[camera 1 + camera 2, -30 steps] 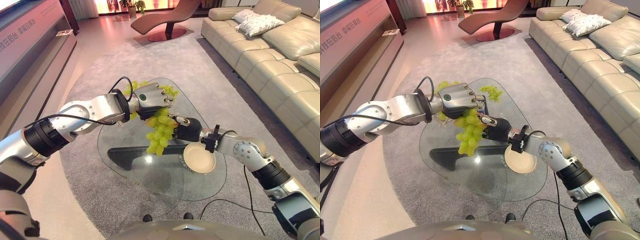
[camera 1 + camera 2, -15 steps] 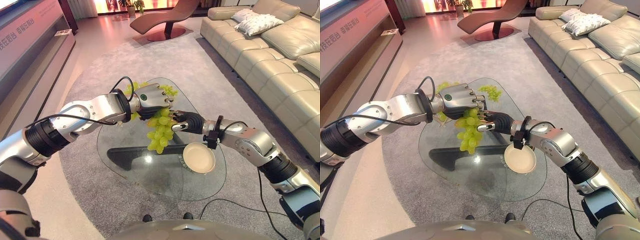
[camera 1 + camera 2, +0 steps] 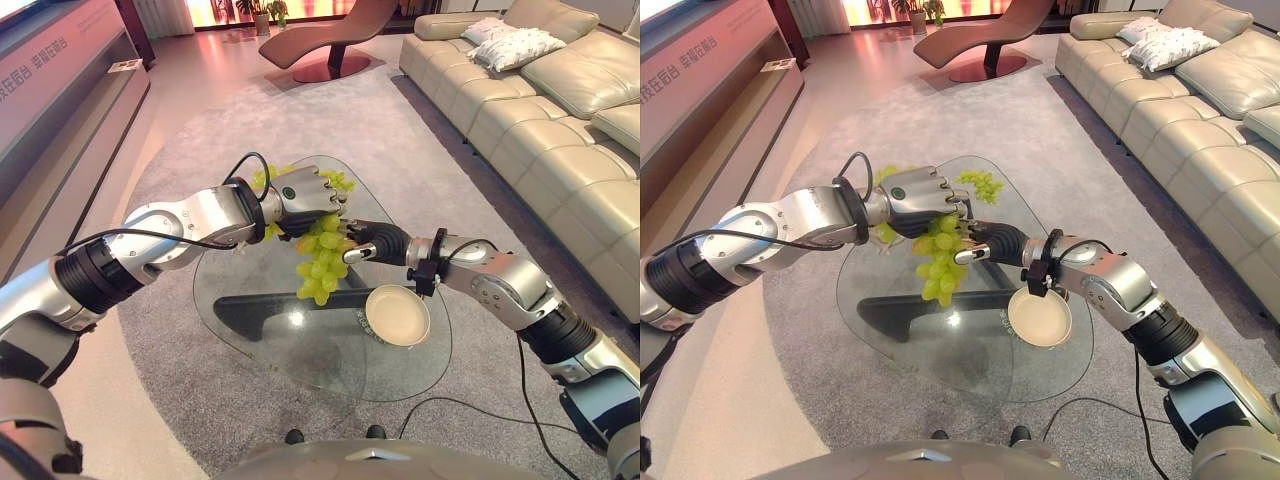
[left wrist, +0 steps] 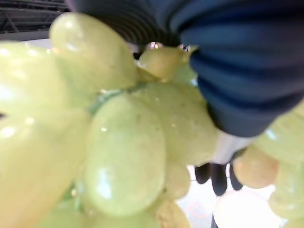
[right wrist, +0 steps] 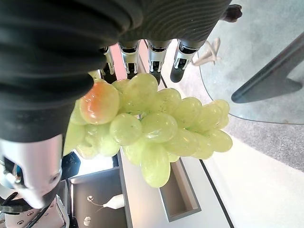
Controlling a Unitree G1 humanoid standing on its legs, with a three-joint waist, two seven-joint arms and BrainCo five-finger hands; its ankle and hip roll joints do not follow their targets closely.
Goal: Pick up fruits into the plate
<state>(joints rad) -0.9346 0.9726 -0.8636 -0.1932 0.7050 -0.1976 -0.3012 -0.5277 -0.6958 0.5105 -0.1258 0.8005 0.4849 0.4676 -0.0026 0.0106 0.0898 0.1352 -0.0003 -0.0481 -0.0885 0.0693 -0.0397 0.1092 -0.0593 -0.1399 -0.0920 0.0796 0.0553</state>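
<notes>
My left hand is shut on the top of a bunch of green grapes, which hangs above the glass table. The bunch shows from very close in the left wrist view. My right hand is right beside the bunch on its right. In the right wrist view its fingers reach straight past the grapes, so the hand is open. A round cream plate lies on the table under my right forearm, with nothing in it.
More green grapes lie at the table's far edge, and others show behind my left wrist. A beige sofa runs along the right. A brown lounge chair stands far back on the grey rug.
My right hand has turned but stayed beside the hanging bunch. The left hand and grapes have barely moved.
</notes>
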